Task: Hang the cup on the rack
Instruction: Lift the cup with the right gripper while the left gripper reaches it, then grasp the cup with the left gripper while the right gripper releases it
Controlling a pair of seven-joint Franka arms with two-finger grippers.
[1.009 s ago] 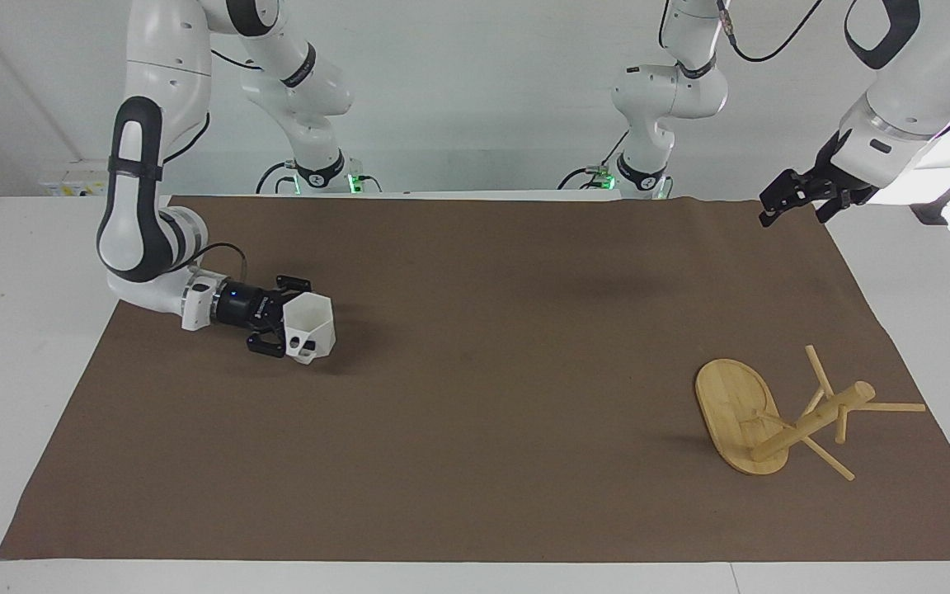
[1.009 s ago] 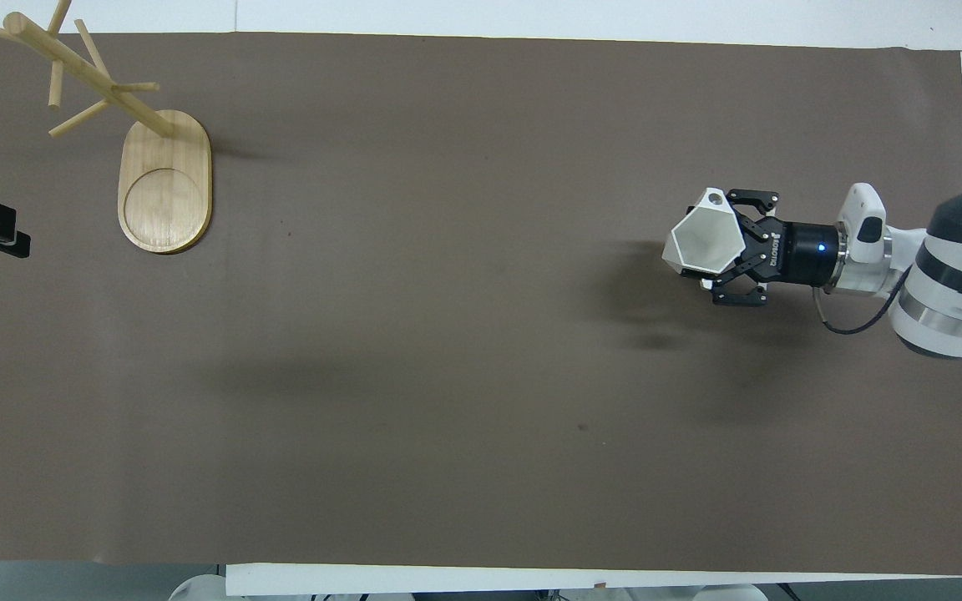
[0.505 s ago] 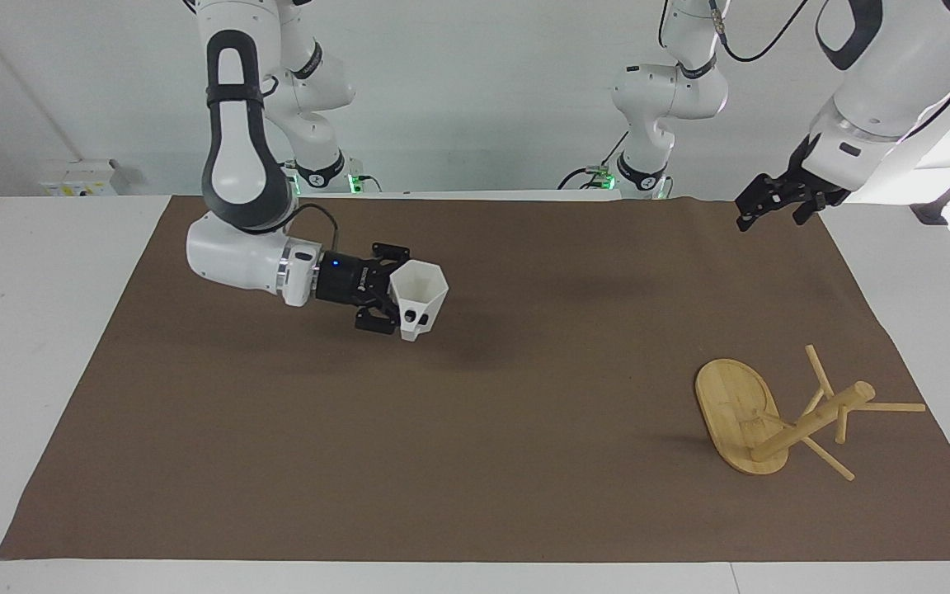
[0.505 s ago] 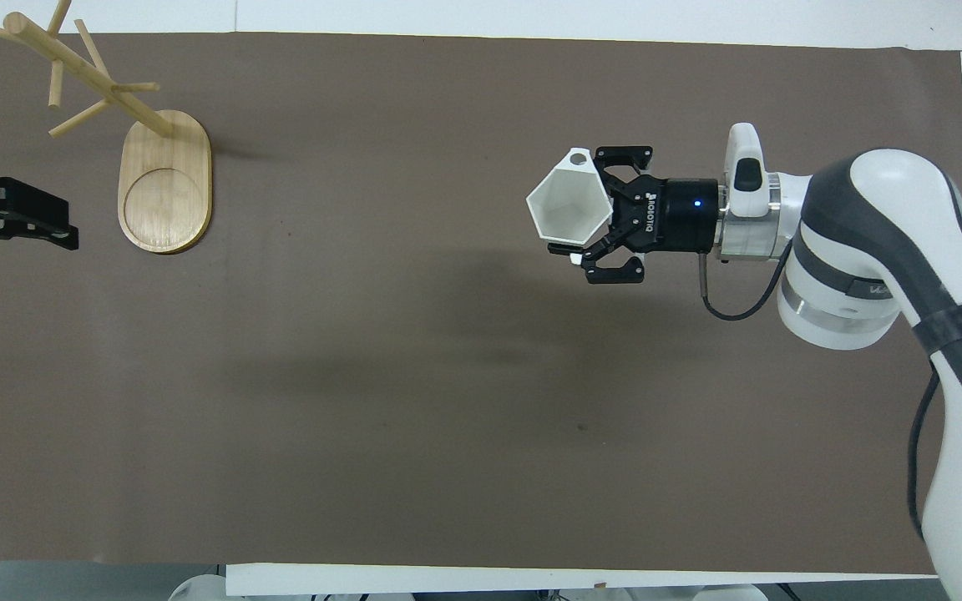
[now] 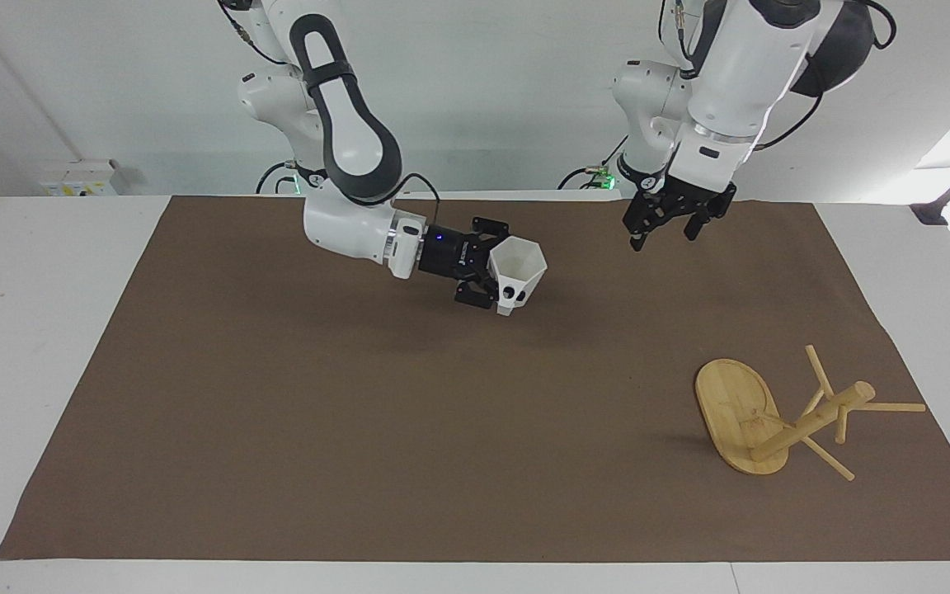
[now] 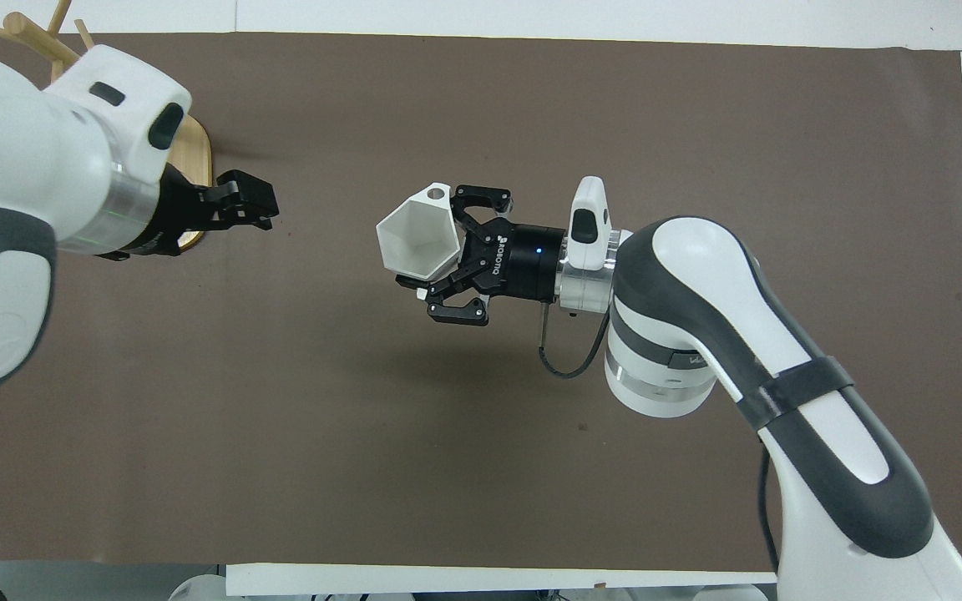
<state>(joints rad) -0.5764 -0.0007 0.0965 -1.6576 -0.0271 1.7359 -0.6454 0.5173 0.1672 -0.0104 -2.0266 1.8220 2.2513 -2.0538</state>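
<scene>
Since the earlier frames, both arms have travelled toward the middle of the table: the right gripper (image 5: 498, 279) has carried the cup (image 5: 518, 273) from the right arm's end to a point over the centre of the brown mat (image 5: 359, 429), and the left gripper (image 5: 663, 233) has swung inward from the left arm's end edge of the mat. Right gripper: held roughly level, clear of the mat, fingers pinched on the cup's wall. Cup: raised off the mat, tilted a little, hexagonal mouth upward, holed handle on its side beside the mouth. Left gripper: raised, pointing down, fingers spread with nothing between them; it hangs over the mat, apart from the cup. Rack (image 5: 776, 417): standing on its oval base on the mat toward the left arm's end, well apart from both grippers, post and pegs unoccupied; in the overhead view the left arm covers most of it. Cup and rack: not in contact.
</scene>
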